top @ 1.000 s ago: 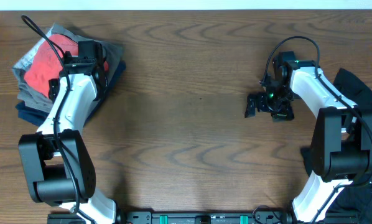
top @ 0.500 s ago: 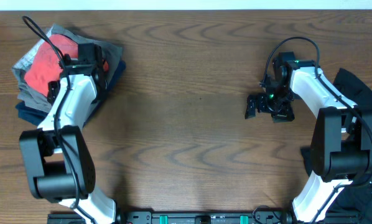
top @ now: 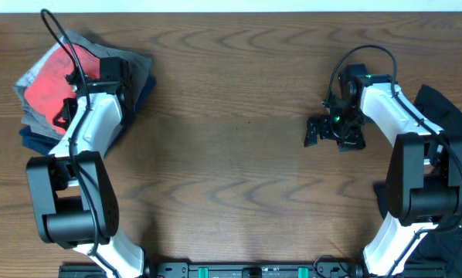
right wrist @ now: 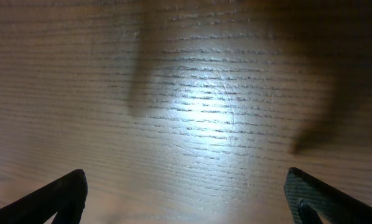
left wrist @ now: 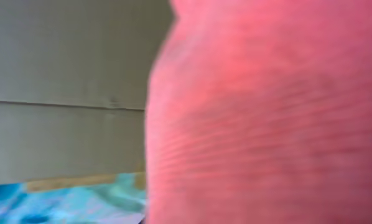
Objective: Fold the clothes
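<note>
The coral-red T-shirt (top: 44,86) lies on top of a pile of clothes at the table's far left. My left gripper (top: 65,113) is down on it and shut on its fabric. Red cloth (left wrist: 267,112) fills most of the left wrist view and hides the fingers. A black garment (top: 450,116) hangs at the right edge of the table. My right gripper (top: 316,131) hovers open over bare wood, well left of the black garment. Its two dark fingertips (right wrist: 65,198) stand wide apart with nothing between them, and the gripper (right wrist: 192,208) looks down on lit wood grain.
Under the red shirt sit a folded grey garment (top: 80,42) and a folded navy one (top: 36,142). The wooden table (top: 231,177) stretches between the arms. The left arm's cable (top: 57,35) loops over the pile.
My left gripper has shut on the red shirt, and the red cloth has shifted a little with the gripper. The right arm has not moved.
</note>
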`<move>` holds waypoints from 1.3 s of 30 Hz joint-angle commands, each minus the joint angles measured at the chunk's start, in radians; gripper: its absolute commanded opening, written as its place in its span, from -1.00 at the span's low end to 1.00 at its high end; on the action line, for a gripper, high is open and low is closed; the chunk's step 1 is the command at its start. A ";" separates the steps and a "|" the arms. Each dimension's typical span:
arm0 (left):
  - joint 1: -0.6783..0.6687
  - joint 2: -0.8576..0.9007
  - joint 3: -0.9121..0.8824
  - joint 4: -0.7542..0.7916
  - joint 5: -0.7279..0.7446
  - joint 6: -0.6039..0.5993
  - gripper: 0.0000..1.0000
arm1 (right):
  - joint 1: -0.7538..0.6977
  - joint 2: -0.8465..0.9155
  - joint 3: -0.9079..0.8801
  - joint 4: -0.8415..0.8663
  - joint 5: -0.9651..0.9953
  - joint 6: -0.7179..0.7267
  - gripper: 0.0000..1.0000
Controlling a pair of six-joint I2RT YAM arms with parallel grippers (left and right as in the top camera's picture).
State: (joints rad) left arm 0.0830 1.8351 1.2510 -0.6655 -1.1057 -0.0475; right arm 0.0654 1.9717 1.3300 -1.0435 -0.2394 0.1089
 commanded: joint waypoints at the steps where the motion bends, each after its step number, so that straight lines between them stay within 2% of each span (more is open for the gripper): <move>1: -0.010 -0.054 0.013 0.006 -0.198 0.014 -0.88 | -0.008 -0.023 -0.003 0.008 -0.011 -0.021 0.98; 4: -0.031 -0.059 0.013 0.009 -0.224 0.053 -0.88 | -0.008 -0.023 -0.003 0.014 -0.011 -0.021 0.98; 9: -0.068 -0.058 0.013 -0.044 -0.221 0.042 -0.83 | -0.008 -0.023 -0.003 0.013 -0.011 -0.021 0.99; 10: -0.069 -0.058 0.013 -0.056 -0.218 0.043 -0.70 | -0.010 -0.023 -0.003 0.013 -0.011 -0.021 0.99; 11: -0.070 -0.058 0.013 -0.071 -0.217 0.043 -0.66 | -0.011 -0.023 -0.003 0.013 -0.011 -0.021 0.99; 12: -0.069 -0.058 0.013 -0.084 -0.215 0.042 -0.51 | -0.013 -0.023 -0.003 0.011 -0.011 -0.021 0.99; 17: -0.059 -0.059 0.013 -0.131 -0.214 0.042 -0.38 | -0.015 -0.023 -0.003 0.007 -0.011 -0.029 0.98; 18: -0.059 -0.059 0.013 -0.142 -0.214 0.042 -0.14 | -0.015 -0.023 -0.003 0.006 -0.011 -0.029 0.98; 20: -0.062 -0.061 0.013 -0.142 -0.214 0.042 0.19 | -0.015 -0.023 -0.003 0.006 -0.012 -0.029 0.98; 23: -0.080 -0.098 0.017 -0.134 -0.202 -0.016 0.56 | -0.015 -0.023 -0.003 0.004 -0.011 -0.029 0.98; 26: -0.087 -0.180 0.033 -0.120 -0.098 -0.041 0.61 | -0.019 -0.023 -0.003 0.005 -0.011 -0.029 0.98; 30: -0.054 -0.315 0.037 -0.017 0.097 -0.040 0.68 | -0.028 -0.023 -0.003 0.000 -0.011 -0.029 0.99; 35: 0.042 -0.442 0.037 0.088 0.399 -0.040 0.67 | -0.030 -0.023 -0.003 -0.009 -0.011 -0.029 0.98; 39: 0.152 -0.448 0.035 0.106 0.565 -0.088 0.63 | -0.034 -0.023 -0.003 -0.017 -0.011 -0.029 0.99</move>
State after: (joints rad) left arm 0.1768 1.3777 1.2655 -0.5640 -0.7300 -0.0834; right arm 0.0498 1.9717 1.3289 -1.0565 -0.2401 0.0940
